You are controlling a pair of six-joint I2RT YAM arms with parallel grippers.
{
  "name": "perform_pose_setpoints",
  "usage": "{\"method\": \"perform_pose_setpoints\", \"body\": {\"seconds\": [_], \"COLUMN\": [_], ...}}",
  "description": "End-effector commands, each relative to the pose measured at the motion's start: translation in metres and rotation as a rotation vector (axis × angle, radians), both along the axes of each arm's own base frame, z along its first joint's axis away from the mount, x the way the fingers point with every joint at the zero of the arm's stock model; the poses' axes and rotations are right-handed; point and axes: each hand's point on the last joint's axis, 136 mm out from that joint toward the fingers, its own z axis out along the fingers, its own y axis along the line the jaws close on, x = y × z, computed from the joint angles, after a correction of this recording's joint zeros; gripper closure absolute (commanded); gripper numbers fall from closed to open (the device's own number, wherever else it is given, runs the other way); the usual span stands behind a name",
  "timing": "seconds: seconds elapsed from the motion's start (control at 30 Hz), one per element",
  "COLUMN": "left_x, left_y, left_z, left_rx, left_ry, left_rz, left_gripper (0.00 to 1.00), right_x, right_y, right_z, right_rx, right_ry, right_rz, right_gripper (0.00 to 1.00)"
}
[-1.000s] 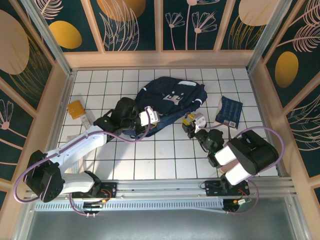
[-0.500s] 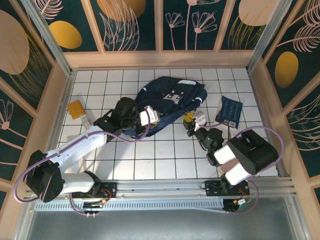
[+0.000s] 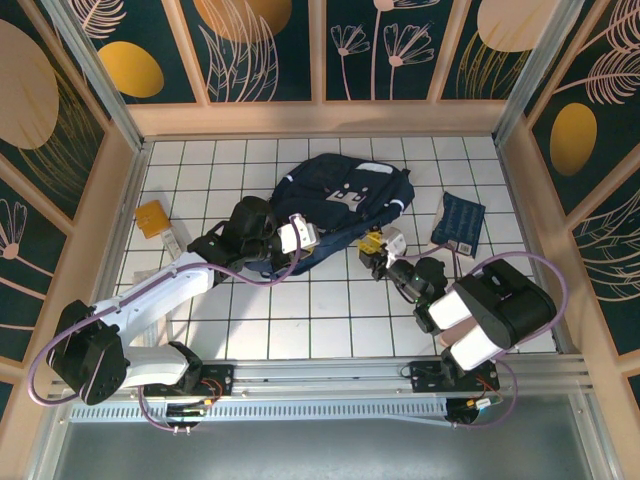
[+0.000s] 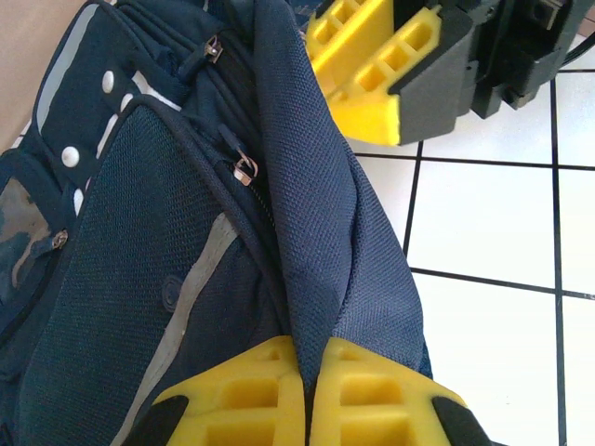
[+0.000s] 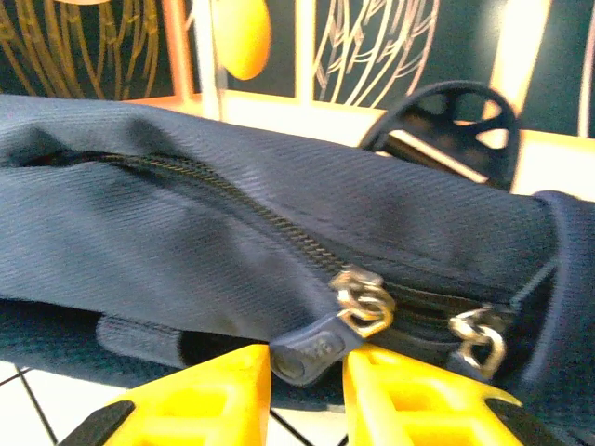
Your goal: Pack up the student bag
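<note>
Since a second ago the right gripper [image 3: 372,245] has crept slightly to the left in the overhead view and now sits closer to the lower right edge of the student bag [image 3: 345,190]. The left gripper [image 3: 298,237] and the bag lie much as they did. The bag rests on the white tiled table [image 3: 330,310], in the upper middle of the overhead frame, with its long axis running from lower left to upper right.

At the bottom of the left wrist view, the left gripper's yellow fingers [image 4: 242,404] are pressed together on a raised fold of the bag's navy fabric. The right gripper's fingers show at the top of that frame, just beside the same fold.

In the right wrist view the yellow fingers [image 5: 214,395] stand narrowly apart. A dark zipper pull [image 5: 311,351] lies between their tips, hanging from a metal slider [image 5: 363,307] on the bag's zip. Whether they actually pinch the pull cannot be told.

A dark-blue patterned pouch [image 3: 459,221] lies right of the bag, and an orange packet [image 3: 153,217] lies well off to its left
</note>
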Motion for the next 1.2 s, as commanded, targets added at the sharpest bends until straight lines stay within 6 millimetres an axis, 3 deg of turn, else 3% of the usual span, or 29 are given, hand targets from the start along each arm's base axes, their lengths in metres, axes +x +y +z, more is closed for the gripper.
{"method": "perform_pose_setpoints", "body": {"seconds": [0.0, 0.2, 0.33, 0.53, 0.67, 0.97, 1.17], "left_x": [-0.005, -0.006, -0.005, -0.007, -0.007, -0.004, 0.006], "left_y": [-0.012, -0.013, -0.013, -0.013, -0.013, -0.012, -0.013], "left_z": [0.038, 0.038, 0.038, 0.036, 0.034, 0.028, 0.022], "left_rx": [-0.116, -0.117, -0.117, -0.114, -0.112, -0.093, -0.084], "left_ry": [-0.091, -0.088, -0.093, -0.086, -0.084, -0.076, -0.056], "left_rz": [-0.072, -0.077, -0.077, -0.083, -0.087, -0.074, -0.029], "left_gripper": [1.0, 1.0, 1.0, 1.0, 1.0, 1.0, 1.0], "right_x": [-0.012, -0.005, 0.001, 0.002, 0.002, 0.003, 0.002], "right_y": [0.012, 0.001, -0.009, -0.01, -0.009, -0.008, -0.013], "right_z": [0.009, 0.016, 0.017, 0.014, 0.012, 0.018, 0.02], "right_rx": [-0.002, 0.061, 0.091, 0.114, 0.13, 0.143, 0.118], "right_ry": [-0.029, -0.015, 0.003, 0.033, 0.041, 0.023, 0.009], "right_rz": [0.107, 0.09, 0.059, 0.076, 0.097, 0.095, 0.072], "right_gripper": [0.72, 0.71, 0.61, 0.59, 0.66, 0.98, 1.0]}}
